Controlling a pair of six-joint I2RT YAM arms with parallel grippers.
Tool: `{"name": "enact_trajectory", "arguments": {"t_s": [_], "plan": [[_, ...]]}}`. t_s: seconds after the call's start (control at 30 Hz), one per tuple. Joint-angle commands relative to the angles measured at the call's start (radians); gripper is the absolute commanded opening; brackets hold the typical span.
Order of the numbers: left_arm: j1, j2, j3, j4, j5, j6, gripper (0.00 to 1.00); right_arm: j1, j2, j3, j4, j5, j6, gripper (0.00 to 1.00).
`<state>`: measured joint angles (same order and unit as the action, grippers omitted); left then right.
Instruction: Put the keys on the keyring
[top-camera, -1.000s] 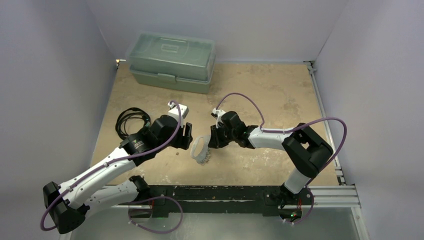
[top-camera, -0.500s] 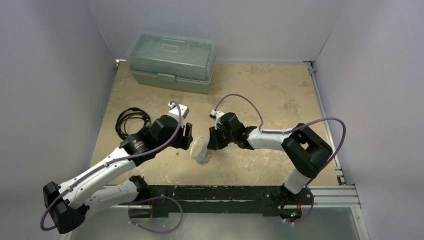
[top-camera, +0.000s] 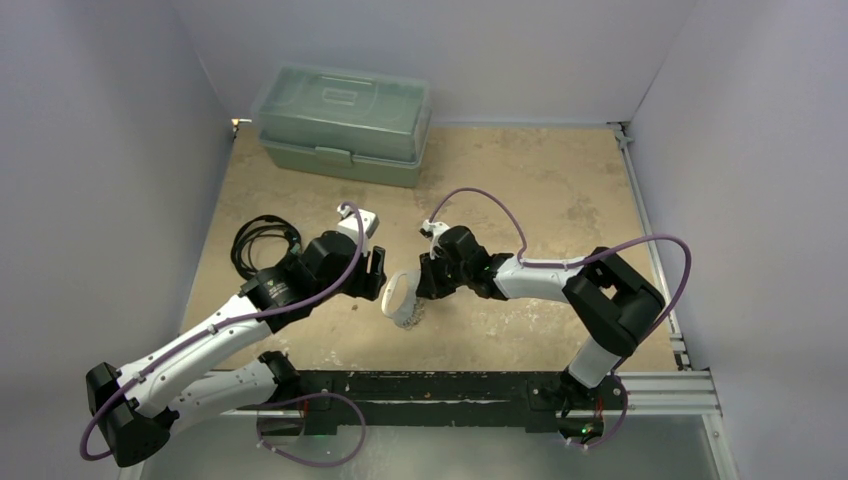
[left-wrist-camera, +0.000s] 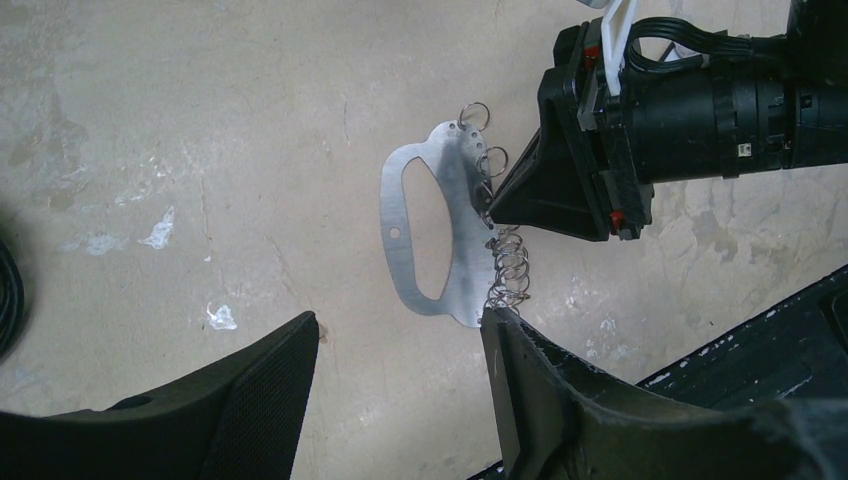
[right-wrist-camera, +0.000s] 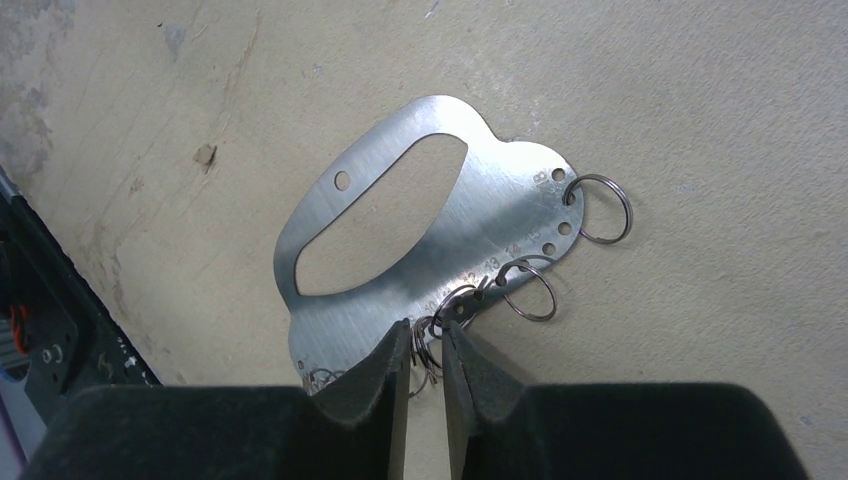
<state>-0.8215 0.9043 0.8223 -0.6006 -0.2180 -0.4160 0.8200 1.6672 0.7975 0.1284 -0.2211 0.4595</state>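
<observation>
Left arm (top-camera: 192, 348): white links, chunky black joints, and the right arm (top-camera: 535, 275) matches it. Purple cables (top-camera: 478, 189) loop off both. Up close, the left gripper (left-wrist-camera: 398, 330) shows matte black fingers (left-wrist-camera: 260, 385) with a finely dimpled face. The right gripper (right-wrist-camera: 425, 345) is black too, wedge-tipped. Red tabs (left-wrist-camera: 613, 216) and a white plug (left-wrist-camera: 622, 22) sit on its body.

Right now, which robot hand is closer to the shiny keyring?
The right. The right gripper is slightly open at the keyring's ringed edge. The left gripper hangs open off the keyring's other side, not touching it.
</observation>
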Motion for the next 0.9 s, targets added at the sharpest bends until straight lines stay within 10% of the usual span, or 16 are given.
{"name": "enact_trajectory", "arguments": {"t_s": [0.0,0.43,0.63,0.87], "plan": [[-0.01,-0.013,-0.001,0.025,-0.02,0.002,0.61,0.007,0.002,-0.005,0.014,0.03,0.002,0.23],[-0.018,-0.01,-0.001,0.021,-0.027,-0.003,0.61,0.007,-0.002,-0.002,0.022,0.031,-0.008,0.12],[-0.024,-0.009,-0.001,0.019,-0.033,-0.006,0.61,0.007,-0.015,0.004,0.011,0.041,-0.015,0.33],[-0.031,-0.011,0.001,0.018,-0.041,-0.01,0.61,0.007,-0.038,-0.009,0.017,0.08,-0.027,0.28]]}}
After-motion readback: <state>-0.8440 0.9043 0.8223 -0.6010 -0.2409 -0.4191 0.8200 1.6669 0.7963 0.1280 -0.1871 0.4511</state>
